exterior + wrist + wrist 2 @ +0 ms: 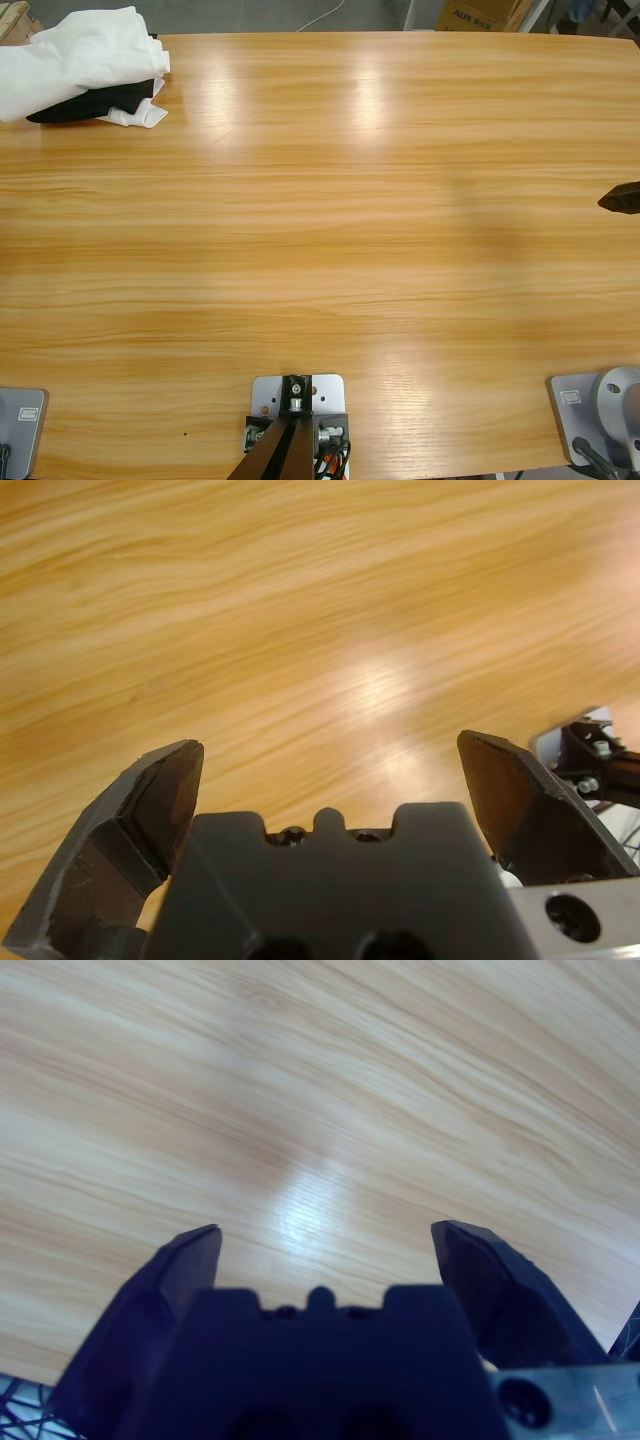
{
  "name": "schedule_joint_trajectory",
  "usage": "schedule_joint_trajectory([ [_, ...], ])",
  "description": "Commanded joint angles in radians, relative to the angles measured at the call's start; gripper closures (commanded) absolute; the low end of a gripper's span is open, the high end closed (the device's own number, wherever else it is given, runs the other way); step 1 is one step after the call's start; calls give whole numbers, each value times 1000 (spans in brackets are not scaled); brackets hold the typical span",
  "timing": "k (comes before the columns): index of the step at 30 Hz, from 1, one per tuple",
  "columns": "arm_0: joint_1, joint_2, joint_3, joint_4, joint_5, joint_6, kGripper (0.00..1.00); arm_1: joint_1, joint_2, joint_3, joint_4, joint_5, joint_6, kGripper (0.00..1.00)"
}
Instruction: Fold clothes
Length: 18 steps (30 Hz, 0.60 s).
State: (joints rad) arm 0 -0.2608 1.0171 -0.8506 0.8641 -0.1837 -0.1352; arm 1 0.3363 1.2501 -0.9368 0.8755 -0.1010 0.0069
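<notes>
Close up, I see my left gripper [330, 765] with its jaws spread wide over bare wooden table [330, 250], holding nothing. My right gripper [325, 1240] is spread wide too, with only wood under it. Far off, in the upper left of the high view, the white T-shirt [80, 55] lies bunched on a small black garment [95, 103].

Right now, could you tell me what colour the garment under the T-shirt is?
Black; the black garment lies under the white T-shirt, seen best in the high view.
</notes>
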Motion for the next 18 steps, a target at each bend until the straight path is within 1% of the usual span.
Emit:
schedule_joint_trajectory([
  [1,-21,13,36,-13,10,-11,0,-9,-5,29,-1,-3,-8,142],
  [11,-52,14,37,-13,10,-11,0,-9,-5,28,0,-3,-8,147],
  [18,-52,14,37,-13,10,-12,0,-9,-3,29,-1,-3,-8,147],
])
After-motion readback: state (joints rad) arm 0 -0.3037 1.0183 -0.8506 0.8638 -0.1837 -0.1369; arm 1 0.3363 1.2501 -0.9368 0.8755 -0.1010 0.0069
